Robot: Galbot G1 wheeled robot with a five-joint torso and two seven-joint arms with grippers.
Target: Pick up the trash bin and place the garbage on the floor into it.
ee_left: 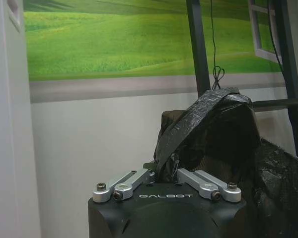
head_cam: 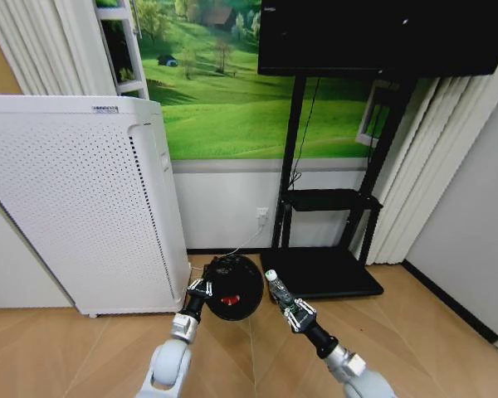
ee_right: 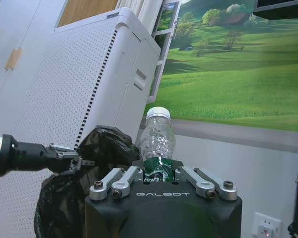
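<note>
Black, crinkled liner plastic is what the left gripper (head_cam: pixel 198 289) has closed on: its fingers pinch the rim of the trash bin (head_cam: pixel 232 287) on the bin's left side, and the bin hangs in front of the robot, its mouth tipped toward the head camera. In the left wrist view the bag (ee_left: pixel 208 129) bunches up between the fingers. Down inside the bin a red packet (head_cam: pixel 229 299) lies on the liner.

The right gripper (head_cam: pixel 292 310) is clamped around the lower body of the small clear bottle (head_cam: pixel 276 288), over its green label, with the white cap pointing up and away. The bottle sits just right of the bin's rim, close but apart from it.

Both things look light. The bottle is thin plastic and probably empty, so it may dent or slip under a hard squeeze; the grip low on the label, where the wall is straight, seems a sound place. The bin looks stiff enough to be carried by one edge, but the liner is soft and slick, so a hold that catches only the bag could slide. Pinching wall and bag together is likely safer, and the one-sided grip lets the bin tilt.

The white air purifier (head_cam: pixel 75 199) stands to the left, the black TV stand (head_cam: pixel 324 274) just right of centre.
</note>
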